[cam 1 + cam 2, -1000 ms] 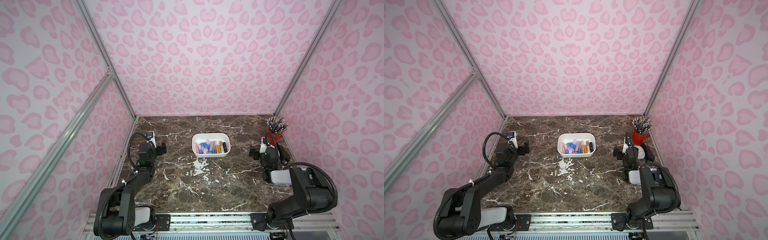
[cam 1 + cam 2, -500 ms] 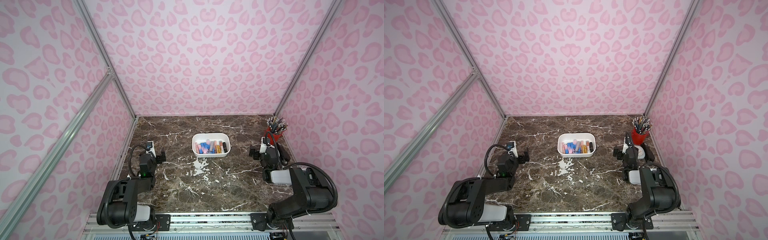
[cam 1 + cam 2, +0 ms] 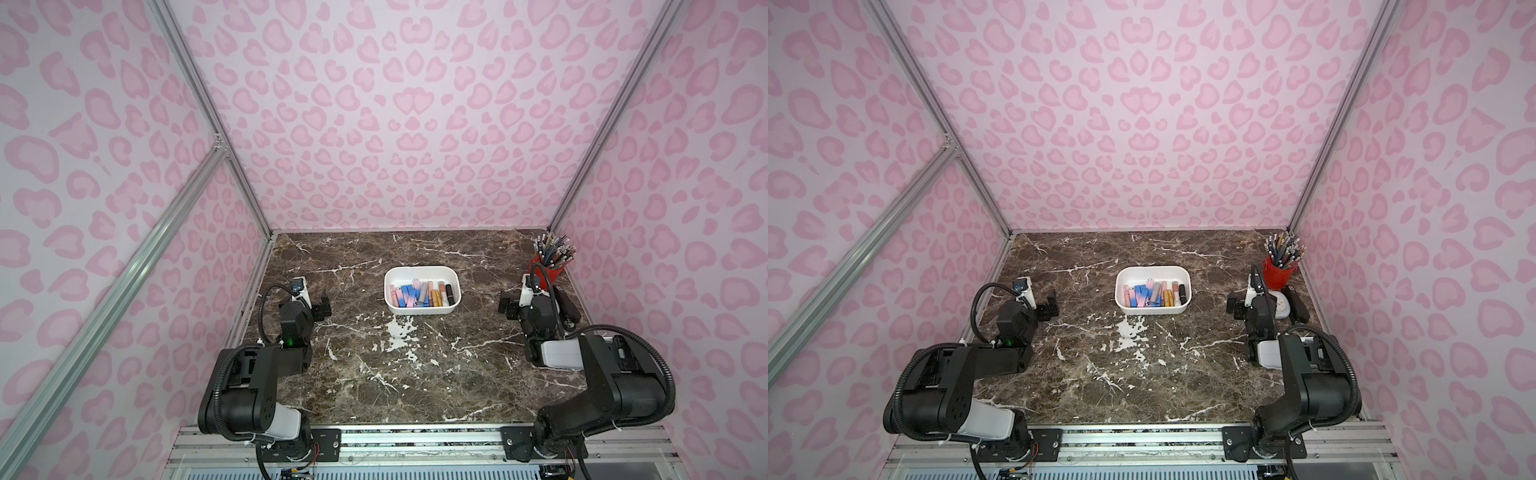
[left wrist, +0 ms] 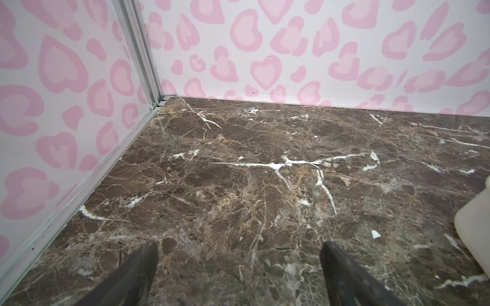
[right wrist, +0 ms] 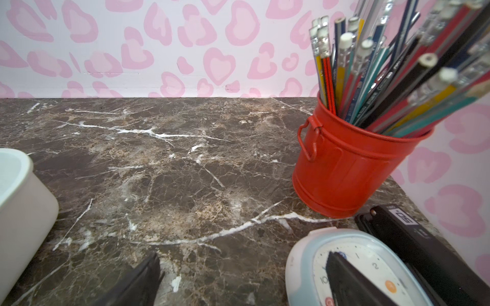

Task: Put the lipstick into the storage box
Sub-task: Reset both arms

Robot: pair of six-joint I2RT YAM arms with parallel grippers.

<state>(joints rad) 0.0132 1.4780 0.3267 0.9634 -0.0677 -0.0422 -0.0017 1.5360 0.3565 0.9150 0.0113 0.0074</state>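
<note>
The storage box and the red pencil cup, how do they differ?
The storage box is white, shallow and wide; the red pencil cup is narrow and round. The storage box holds lipsticks lying flat; the red pencil cup holds pencils standing on end. The storage box sits mid-table; the red pencil cup stands in the far right corner. Both are open-topped and rest on the marble table.
</note>
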